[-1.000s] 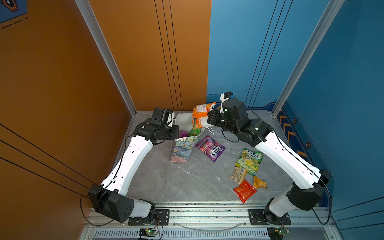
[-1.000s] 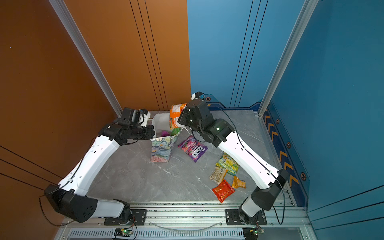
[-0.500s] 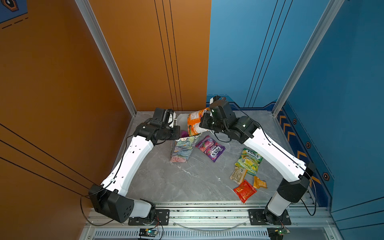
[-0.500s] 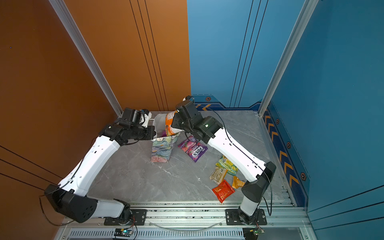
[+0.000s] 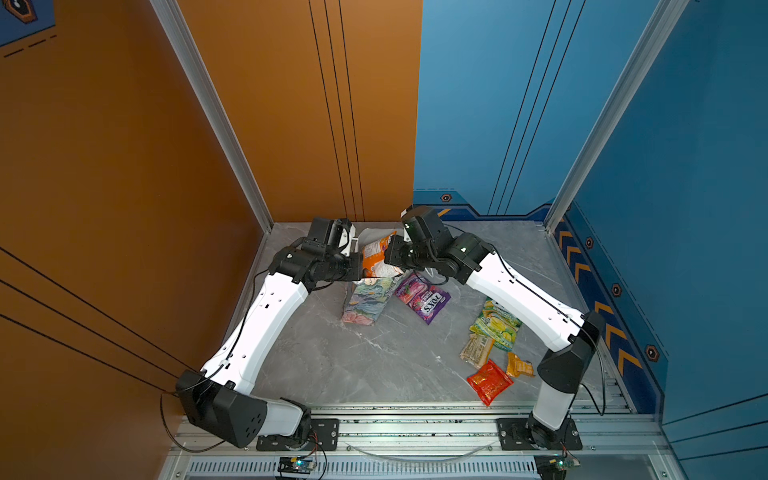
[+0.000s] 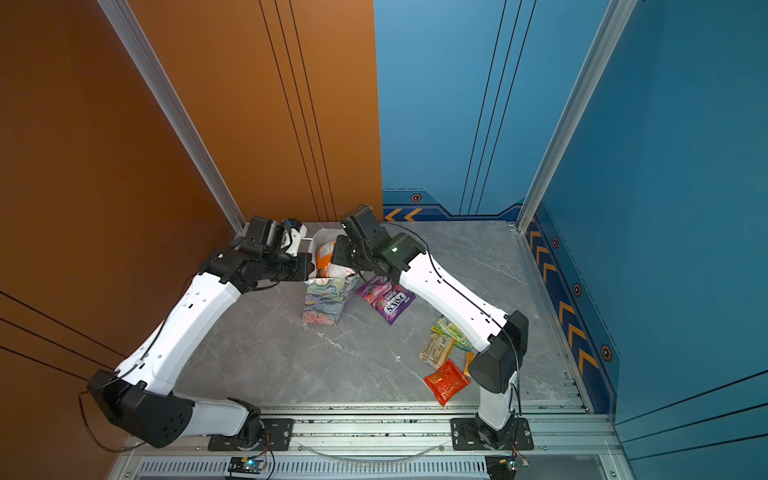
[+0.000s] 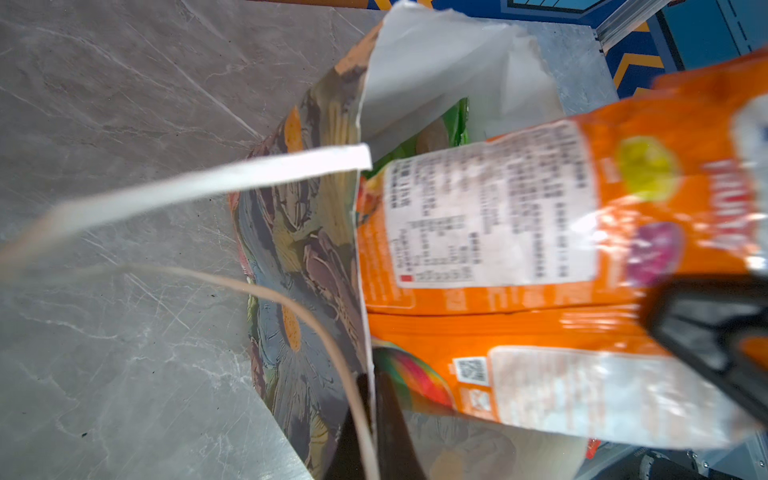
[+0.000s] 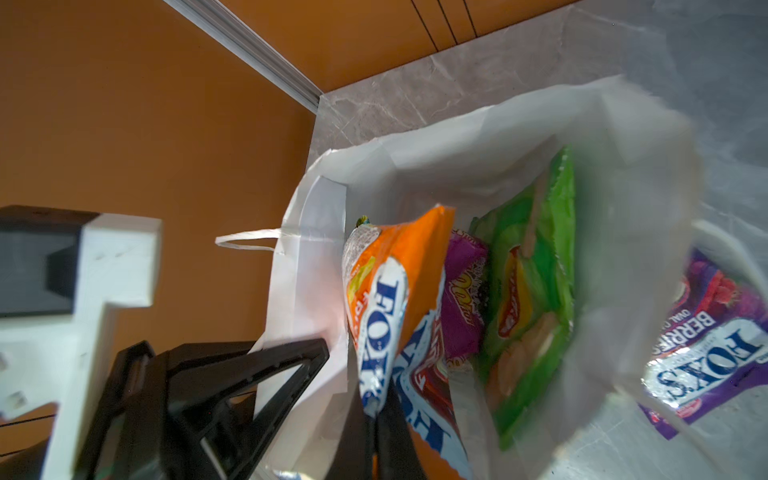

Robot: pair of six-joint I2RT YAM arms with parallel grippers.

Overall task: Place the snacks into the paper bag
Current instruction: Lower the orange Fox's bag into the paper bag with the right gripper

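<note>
Handling the orange packet (image 8: 386, 291) calls for a light but firm pinch. We judge it a light, air-puffed pouch of crinkly film that sags under its own weight and may slip on its glossy skin, so the flat sealed end is the place to take hold, not the puffed middle. The right gripper (image 8: 374, 415) has its jaws closed on just such an end seam. The packet hangs from it at a tilt, its far end inside the mouth of the paper bag (image 8: 457, 137), beside a purple packet (image 8: 463, 299) and a green packet (image 8: 536, 291) that stand in the bag. The left gripper (image 7: 371, 390) is closed on the bag's side wall near the rim. We judge the paper thin and easily creased, so any pull there should be gentle. The orange packet carries blue-and-white Fox's lettering on one face and a white printed panel on the other. The bag is white inside and floral outside, with white handles (image 7: 208, 178). In both top views it stands near the back of the tabletop (image 5: 353, 365), and a purple Fox's packet (image 5: 424, 297) lies just beside it.
</note>
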